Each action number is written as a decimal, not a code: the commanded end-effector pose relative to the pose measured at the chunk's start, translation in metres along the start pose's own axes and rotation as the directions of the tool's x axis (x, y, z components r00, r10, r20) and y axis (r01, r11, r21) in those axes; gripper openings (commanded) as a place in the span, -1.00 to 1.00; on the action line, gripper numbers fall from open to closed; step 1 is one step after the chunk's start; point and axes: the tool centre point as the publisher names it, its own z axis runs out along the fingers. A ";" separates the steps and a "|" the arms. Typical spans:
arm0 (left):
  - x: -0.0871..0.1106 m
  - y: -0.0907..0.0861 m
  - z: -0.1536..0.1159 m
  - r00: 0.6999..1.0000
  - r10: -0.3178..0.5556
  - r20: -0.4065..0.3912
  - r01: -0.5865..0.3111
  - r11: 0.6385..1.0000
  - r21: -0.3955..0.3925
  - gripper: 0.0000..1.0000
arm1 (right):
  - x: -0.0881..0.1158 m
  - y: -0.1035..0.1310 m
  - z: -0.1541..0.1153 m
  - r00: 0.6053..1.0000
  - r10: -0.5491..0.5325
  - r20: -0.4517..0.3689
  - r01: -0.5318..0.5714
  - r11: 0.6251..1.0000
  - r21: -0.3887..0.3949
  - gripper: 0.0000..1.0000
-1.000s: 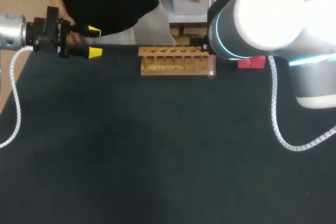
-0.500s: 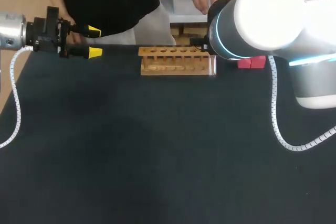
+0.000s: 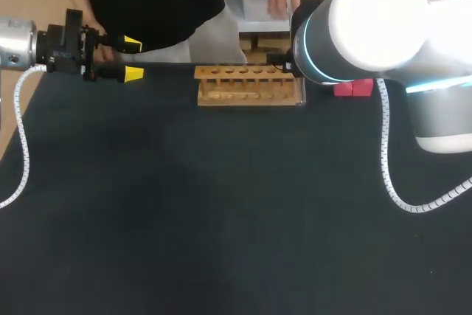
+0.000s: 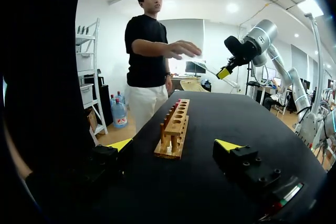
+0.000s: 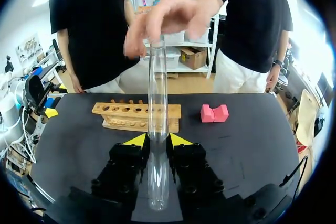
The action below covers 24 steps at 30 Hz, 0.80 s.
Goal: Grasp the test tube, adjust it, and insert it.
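Glass test tube (image 5: 157,87) slants, clamped in the right pincer (image 5: 157,140); upper left of the frame, the left pincer (image 3: 133,57) gapes wide above the counter (image 3: 221,219).

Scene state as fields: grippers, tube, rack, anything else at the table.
left gripper: open, empty, by the table's far left edge
right gripper: shut on test tube
test tube: lies across the right fingers, at their tips; not in rack
rack: wooden, far table edge, no tubes seen
red block: beside rack, apart
person's hand: at tube's far end; contact unclear
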 end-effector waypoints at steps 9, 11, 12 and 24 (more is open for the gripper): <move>0.001 0.001 0.000 1.000 0.002 0.002 -0.002 1.000 0.000 1.00 | 0.001 -0.001 -0.001 1.000 0.001 0.005 -0.001 1.000 -0.002 -1.00; 0.001 0.001 0.000 1.000 0.002 0.002 -0.002 1.000 0.000 1.00 | 0.001 -0.001 -0.001 1.000 0.001 0.005 -0.001 1.000 -0.002 -1.00; 0.001 0.001 0.000 1.000 0.002 0.002 -0.002 1.000 0.000 1.00 | 0.001 -0.001 -0.001 1.000 0.001 0.005 -0.001 1.000 -0.002 -1.00; 0.001 0.001 0.000 1.000 0.002 0.002 -0.002 1.000 0.000 1.00 | 0.004 -0.001 0.010 1.000 0.001 -0.008 -0.001 1.000 -0.001 -1.00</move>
